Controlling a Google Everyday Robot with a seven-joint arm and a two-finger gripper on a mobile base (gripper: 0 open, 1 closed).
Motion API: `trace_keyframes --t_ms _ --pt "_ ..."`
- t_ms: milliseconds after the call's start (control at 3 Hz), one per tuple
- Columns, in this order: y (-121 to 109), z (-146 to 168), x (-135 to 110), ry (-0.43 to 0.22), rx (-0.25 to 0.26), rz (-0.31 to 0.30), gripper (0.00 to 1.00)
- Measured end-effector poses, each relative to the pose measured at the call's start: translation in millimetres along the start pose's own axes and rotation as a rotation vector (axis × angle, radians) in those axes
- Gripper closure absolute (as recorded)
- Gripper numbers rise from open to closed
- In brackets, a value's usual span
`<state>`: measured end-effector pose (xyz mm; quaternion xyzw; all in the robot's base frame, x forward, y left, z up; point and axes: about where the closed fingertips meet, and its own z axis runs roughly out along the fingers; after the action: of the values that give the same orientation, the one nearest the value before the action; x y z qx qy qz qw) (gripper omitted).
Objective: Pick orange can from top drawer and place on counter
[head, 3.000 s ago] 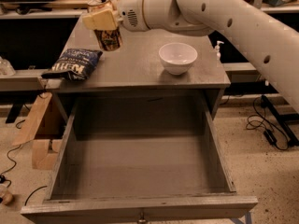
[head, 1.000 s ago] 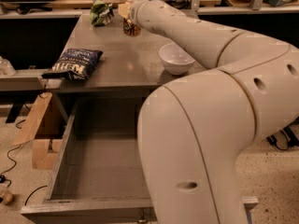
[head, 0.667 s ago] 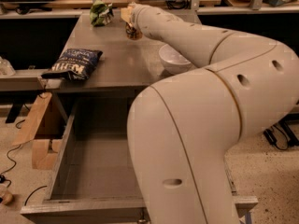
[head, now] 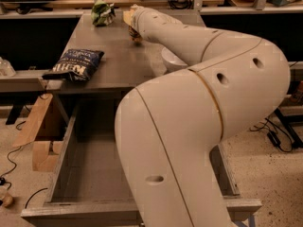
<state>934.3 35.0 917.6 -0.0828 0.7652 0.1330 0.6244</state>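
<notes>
Tan hand (head: 129, 18), back of gry counter (head: 118, 63); blu bag (head: 75, 64).

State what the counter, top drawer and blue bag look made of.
Counter: matte grey, likely painted metal or laminate; even, dull sheen. Top drawer: same matte grey, thin walls suggest sheet metal. Blue bag: glossy crinkled foil or plastic. The gripper is at the counter's far end.

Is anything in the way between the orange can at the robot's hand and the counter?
Nothing visible is. The hand is at the far end of the counter with the orange can at it, over bare grey surface. The green packet, blue chip bag and white bowl sit off to the sides.
</notes>
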Motion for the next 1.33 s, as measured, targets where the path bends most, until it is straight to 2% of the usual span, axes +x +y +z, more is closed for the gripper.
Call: trace_keyframes --t_ms 1000,1333 --pt "2.9 1.7 2.2 0.003 -0.003 -0.001 0.15" --pt "3.8 2.2 2.9 0.004 -0.004 -0.001 0.0"
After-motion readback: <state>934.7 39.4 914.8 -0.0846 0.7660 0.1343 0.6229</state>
